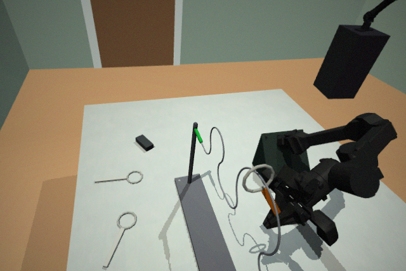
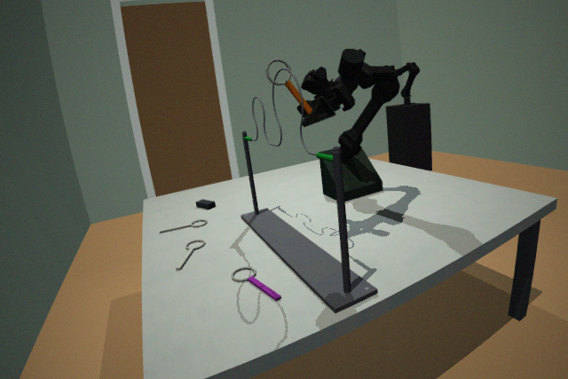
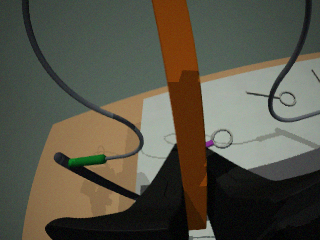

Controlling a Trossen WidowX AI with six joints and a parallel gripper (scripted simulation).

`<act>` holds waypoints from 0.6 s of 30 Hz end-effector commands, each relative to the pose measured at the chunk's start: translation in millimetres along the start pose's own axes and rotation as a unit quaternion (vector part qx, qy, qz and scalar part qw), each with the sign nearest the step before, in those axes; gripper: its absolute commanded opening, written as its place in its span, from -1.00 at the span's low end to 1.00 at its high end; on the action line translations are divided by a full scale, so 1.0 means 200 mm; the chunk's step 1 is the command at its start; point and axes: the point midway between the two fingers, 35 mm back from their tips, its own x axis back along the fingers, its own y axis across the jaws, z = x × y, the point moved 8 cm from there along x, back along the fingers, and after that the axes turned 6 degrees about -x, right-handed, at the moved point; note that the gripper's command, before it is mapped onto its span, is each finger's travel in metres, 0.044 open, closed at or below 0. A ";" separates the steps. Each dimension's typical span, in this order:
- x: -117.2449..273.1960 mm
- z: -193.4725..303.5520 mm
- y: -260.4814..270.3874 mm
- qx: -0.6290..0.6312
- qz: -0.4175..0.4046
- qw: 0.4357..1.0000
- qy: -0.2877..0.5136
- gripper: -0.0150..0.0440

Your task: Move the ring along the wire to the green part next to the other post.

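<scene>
One orange handle (image 1: 271, 200) (image 2: 298, 97) (image 3: 186, 100) sits pinched in the gripper (image 1: 276, 217) (image 2: 308, 114) (image 3: 186, 148), slanting up to its pale ring (image 1: 244, 184) (image 2: 267, 73) around the wire's tall hump, with open air above, well apart from both posts (image 1: 191, 159) (image 2: 342, 223).

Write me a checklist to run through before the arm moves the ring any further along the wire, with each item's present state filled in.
1. Gripper shut on the orange handle: ok.
2. Ring up off the table: ok.
3. Wire running through the ring: cannot tell for sure; they overlap in the top and exterior views.
4. Ring and handle free of the grey wire: cannot tell; no view settles the gap.
5. Ring hanging on a green part, ready for release: not ok; it is up by a grey bend.
</scene>
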 end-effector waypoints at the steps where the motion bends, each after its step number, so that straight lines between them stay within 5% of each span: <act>1: 0.01 0.00 0.01 -0.025 -0.018 1.000 -0.004 -1.00; 18: 0.01 0.01 0.01 -0.116 -0.070 0.991 -0.011 -1.00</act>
